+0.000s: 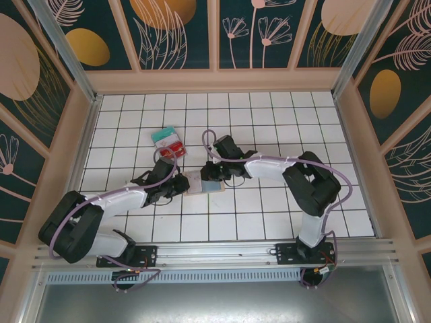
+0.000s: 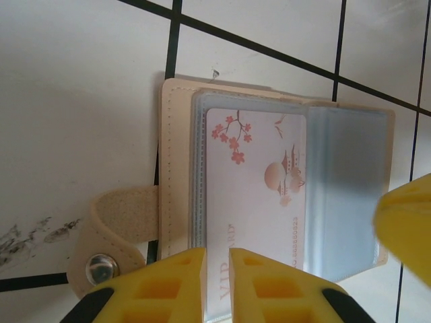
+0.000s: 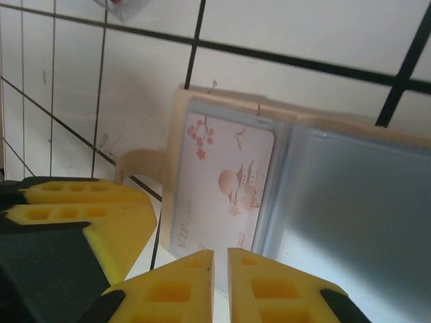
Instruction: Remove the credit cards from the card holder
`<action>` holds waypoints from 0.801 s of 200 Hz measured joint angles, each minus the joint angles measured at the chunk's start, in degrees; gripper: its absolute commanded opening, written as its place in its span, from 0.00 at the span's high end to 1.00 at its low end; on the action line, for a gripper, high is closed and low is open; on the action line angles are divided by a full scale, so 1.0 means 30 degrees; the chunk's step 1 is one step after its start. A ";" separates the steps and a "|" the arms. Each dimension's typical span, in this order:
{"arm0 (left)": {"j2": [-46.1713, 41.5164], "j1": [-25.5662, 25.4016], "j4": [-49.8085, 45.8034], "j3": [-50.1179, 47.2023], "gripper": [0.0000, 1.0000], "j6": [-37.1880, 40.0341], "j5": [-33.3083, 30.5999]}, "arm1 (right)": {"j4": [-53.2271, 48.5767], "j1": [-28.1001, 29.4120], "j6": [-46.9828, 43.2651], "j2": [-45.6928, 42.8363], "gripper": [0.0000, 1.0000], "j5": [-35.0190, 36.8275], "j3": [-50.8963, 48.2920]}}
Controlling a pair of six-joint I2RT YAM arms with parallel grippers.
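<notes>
- The card holder (image 2: 176,148) lies open and flat on the bench (image 1: 269,121), between the two claws. Two loose cards (image 1: 167,141), teal and red, lie close to it, just beyond and slightly to the left.
- A pale blossom-printed card (image 2: 256,195) sits in the clear sleeve on the holder's strap (image 2: 111,256) side. Its long axis runs straight away from the left claw (image 2: 217,282), and its short end lies under those fingertips.
- The left claw's jaws are narrowed to a slit over that short end. I cannot tell whether they pinch card or sleeve.
- The right claw (image 3: 220,282) hangs just beside it, over the same end but nearer the fold. Its jaws are almost closed, with nothing seen between them.
- The left claw looks better placed. The pull should probably follow the card's long axis, though which end the sleeve opens at is not visible.
</notes>
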 measured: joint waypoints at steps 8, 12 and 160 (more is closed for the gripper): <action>0.0102 0.0000 0.0160 -0.0029 0.82 -0.0007 0.0029 | -0.0029 0.0007 0.0015 0.0262 0.86 -0.0197 0.0102; 0.0175 0.0000 0.0240 -0.0036 0.82 -0.0007 0.0080 | -0.0029 0.0029 0.0022 0.0372 0.86 -0.0277 0.0138; 0.0707 0.0000 0.1049 -0.0590 0.84 -0.0379 0.0590 | -0.0284 0.0029 0.0503 0.1741 0.85 -0.1180 0.0459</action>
